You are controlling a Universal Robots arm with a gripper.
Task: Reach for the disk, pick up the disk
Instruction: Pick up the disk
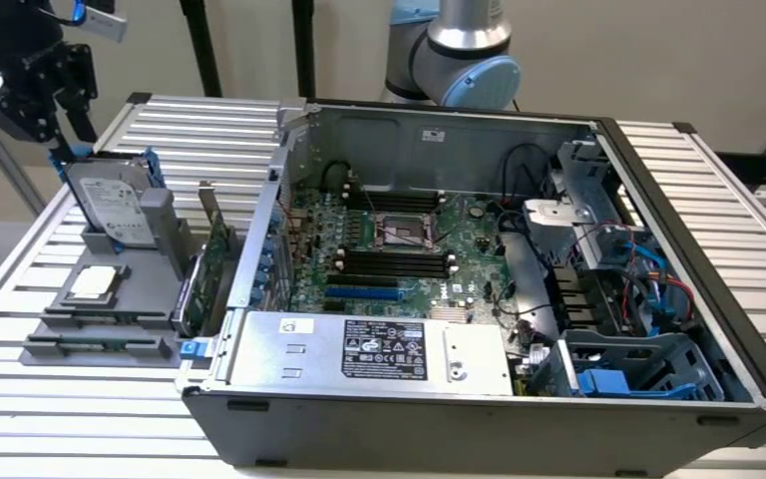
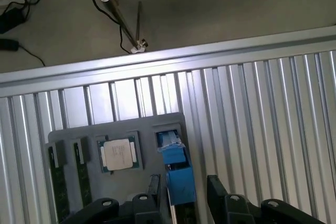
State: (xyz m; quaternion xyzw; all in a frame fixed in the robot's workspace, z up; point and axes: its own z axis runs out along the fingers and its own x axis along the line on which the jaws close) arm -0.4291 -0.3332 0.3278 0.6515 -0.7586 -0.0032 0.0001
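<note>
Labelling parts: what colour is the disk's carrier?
Blue; the carrier shows best in the wrist view.

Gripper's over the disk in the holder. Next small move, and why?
Likely a short straight descent before closing. The open gripper hangs at the top edge of the disk, which stands on edge in the grey holder. In the wrist view the blue carrier lies between the fingers, so it looks aligned, just shallow.

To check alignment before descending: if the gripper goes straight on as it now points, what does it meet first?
Probably the disk, whose blue top edge lies between the gripper's open fingers; depth is unclear.
</note>
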